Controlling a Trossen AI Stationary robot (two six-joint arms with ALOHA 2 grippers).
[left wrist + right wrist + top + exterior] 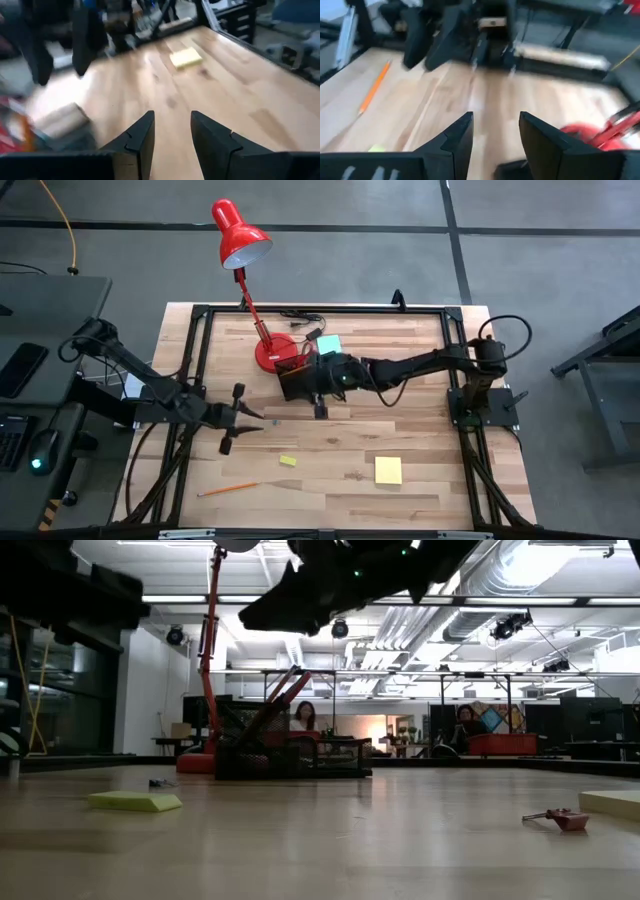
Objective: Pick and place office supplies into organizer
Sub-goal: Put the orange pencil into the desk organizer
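R gripper [318,402] hangs released, empty, just near side of organizer [297,377] by lamp, prob. post-drop; L gripper [171,131] parted, empty, well above surface nr centre-left.

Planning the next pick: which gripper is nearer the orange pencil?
Left. The left gripper hangs well above the table's middle-left, with the orange pencil close by toward the front edge. The right gripper sits farther back beside the organizer.
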